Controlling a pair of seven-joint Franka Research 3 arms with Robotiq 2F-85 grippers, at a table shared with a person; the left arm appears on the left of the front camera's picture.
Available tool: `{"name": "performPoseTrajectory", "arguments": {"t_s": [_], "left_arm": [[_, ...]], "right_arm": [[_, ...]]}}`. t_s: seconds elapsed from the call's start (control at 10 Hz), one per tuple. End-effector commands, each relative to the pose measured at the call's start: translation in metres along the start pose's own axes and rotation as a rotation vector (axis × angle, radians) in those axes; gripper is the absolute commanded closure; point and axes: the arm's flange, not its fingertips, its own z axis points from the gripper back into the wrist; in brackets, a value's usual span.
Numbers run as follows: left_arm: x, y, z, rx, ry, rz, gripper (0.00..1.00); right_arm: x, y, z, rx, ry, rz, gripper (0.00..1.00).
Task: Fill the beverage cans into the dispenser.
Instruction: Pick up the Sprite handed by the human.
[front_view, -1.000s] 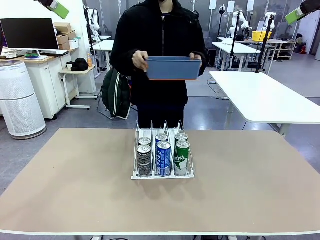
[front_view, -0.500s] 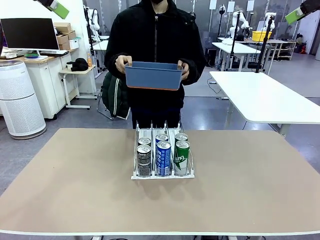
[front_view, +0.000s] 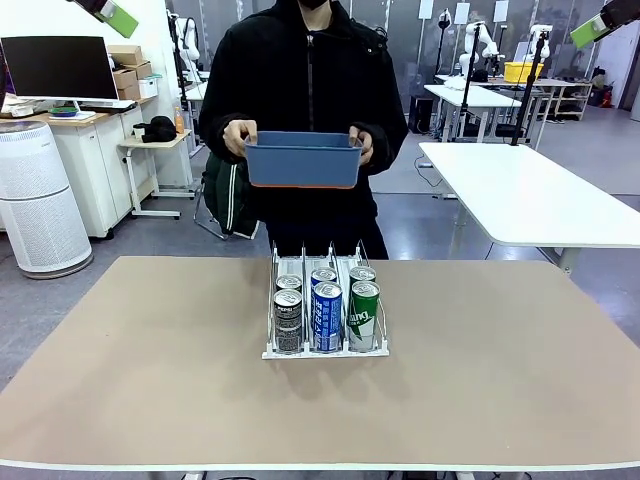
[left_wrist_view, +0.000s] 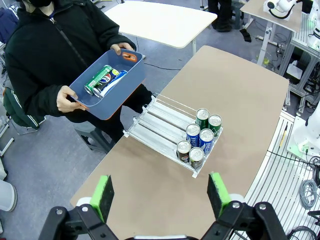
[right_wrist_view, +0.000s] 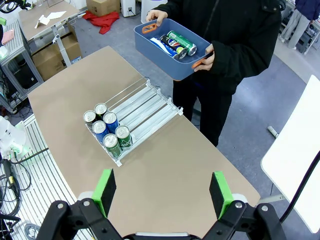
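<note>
Watching the person (front_view: 300, 80) across the table (front_view: 150, 380) lower the blue tub (front_view: 303, 165) and bring it to centre, so I reckon more stock's coming my way. The dispenser (front_view: 305, 262) sits mid-table with six cans (front_view: 327, 315) at my end and the back lanes bare. A few loose cans (left_wrist_view: 105, 80) lie in the tub. My left gripper (left_wrist_view: 160, 187) and right gripper (right_wrist_view: 162, 190) hang high, jaws wide, holding nothing.

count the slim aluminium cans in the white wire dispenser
6: two black cans in the left lane, two blue cans in the middle, two green cans on the right; none seem hidden.
</note>
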Motion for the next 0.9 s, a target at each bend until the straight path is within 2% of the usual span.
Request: {"name": "performPoseTrajectory", "arguments": {"t_s": [0.0, 0.8], "left_arm": [[-0.0003, 0.0014, 0.0002, 0.009, -0.002, 0.002, 0.0], [-0.0003, 0.0014, 0.0002, 0.009, -0.002, 0.002, 0.0]], "right_arm": [[-0.0009, -0.0002, -0.001, 0.002, 0.001, -0.002, 0.0], [-0.0009, -0.0002, -0.001, 0.002, 0.001, -0.002, 0.0]]}}
